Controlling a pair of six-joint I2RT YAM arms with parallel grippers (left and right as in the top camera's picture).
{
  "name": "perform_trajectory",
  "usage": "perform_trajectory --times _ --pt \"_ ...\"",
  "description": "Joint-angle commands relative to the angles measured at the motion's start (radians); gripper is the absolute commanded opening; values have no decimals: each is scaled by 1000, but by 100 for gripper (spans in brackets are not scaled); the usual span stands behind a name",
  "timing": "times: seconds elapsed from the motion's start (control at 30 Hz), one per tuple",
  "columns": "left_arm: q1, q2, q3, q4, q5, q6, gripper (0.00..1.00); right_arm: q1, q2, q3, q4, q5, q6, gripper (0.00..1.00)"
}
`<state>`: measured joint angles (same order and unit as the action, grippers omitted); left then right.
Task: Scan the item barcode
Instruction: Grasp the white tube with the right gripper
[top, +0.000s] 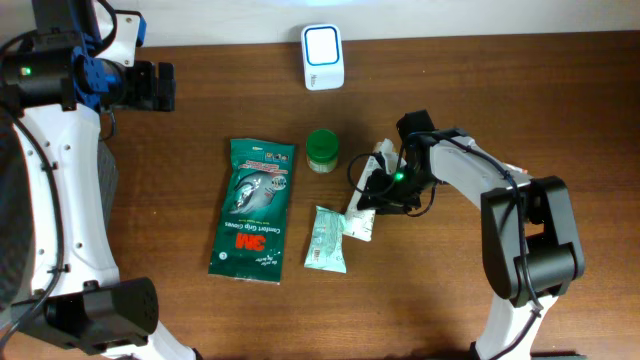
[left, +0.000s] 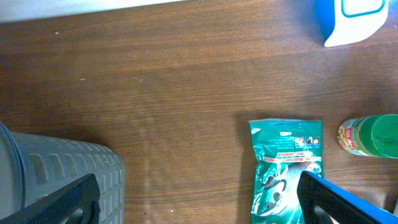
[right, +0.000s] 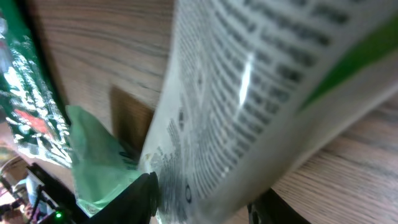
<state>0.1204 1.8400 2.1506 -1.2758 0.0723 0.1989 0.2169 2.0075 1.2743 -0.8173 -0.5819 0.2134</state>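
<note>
- Overhead: two arms work at one brown wooden table (top: 500, 90). The right gripper (top: 383, 188) has its jaws drawn narrow on one white printed plastic packet (top: 362, 222), the item to scan. Just past the jaws lies one pale green sachet (top: 326, 240), then one dark green foil packet (top: 252, 210). One green-lidded round jar (top: 322, 150) sits near them. One white box-shaped scanner (top: 322, 57) stands well apart. The left gripper (top: 165, 87) is far from everything, jaws spread wide.
- Left wrist: bare wood lies between the wide jaws of the left gripper (left: 198, 186). The foil packet (left: 286, 162) lies far below the blue-edged finger (left: 336, 199). One grey ribbed basket (left: 56, 174) is beside the other finger.
- Right wrist: the white packet (right: 249, 81) fills the gap between the jaws of the right gripper (right: 205, 199), its print blurred.
</note>
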Motion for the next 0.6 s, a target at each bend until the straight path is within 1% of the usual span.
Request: perform_trajectory --times 0.0,0.03,0.1,0.13,0.2,0.23,0.27,0.3,0.33,0.37,0.4,0.43,0.47,0.53,0.57 --pt "7 -7 3 2 10 16 99 -38 -6 -4 -10 123 23 27" --pt "7 -7 3 2 10 16 99 -70 -8 10 -25 113 -39 25" --pt "7 -7 3 2 10 16 99 -133 -8 77 -82 81 -210 25" --pt "7 -7 3 2 10 16 99 -146 -8 106 -100 37 -248 26" --pt "7 -7 3 2 10 16 99 -145 -5 101 -93 -2 -247 27" --pt "7 -7 3 2 10 16 99 -145 -5 89 -83 -2 -247 33" --pt "7 -7 3 2 10 16 99 -147 -5 67 -59 -2 -236 43" --pt "7 -7 3 2 10 16 99 -147 -4 7 10 -14 -184 46" --pt "7 -7 3 2 10 16 99 -147 -4 -37 71 -18 -140 47" --pt "7 -7 3 2 10 16 99 -145 -4 -88 143 -17 -99 46" --pt "7 -7 3 2 10 16 99 -145 -4 -144 212 -17 -55 36" --pt "7 -7 3 2 10 16 99 -146 -4 -183 254 -18 -39 24" --pt "7 -7 3 2 10 16 99 -148 -4 -200 269 -64 -41 4" --pt "7 -7 3 2 10 16 99 -176 -27 -162 270 -278 -114 4" --pt "7 -7 3 2 10 16 99 -193 -76 -112 232 -382 -163 4"
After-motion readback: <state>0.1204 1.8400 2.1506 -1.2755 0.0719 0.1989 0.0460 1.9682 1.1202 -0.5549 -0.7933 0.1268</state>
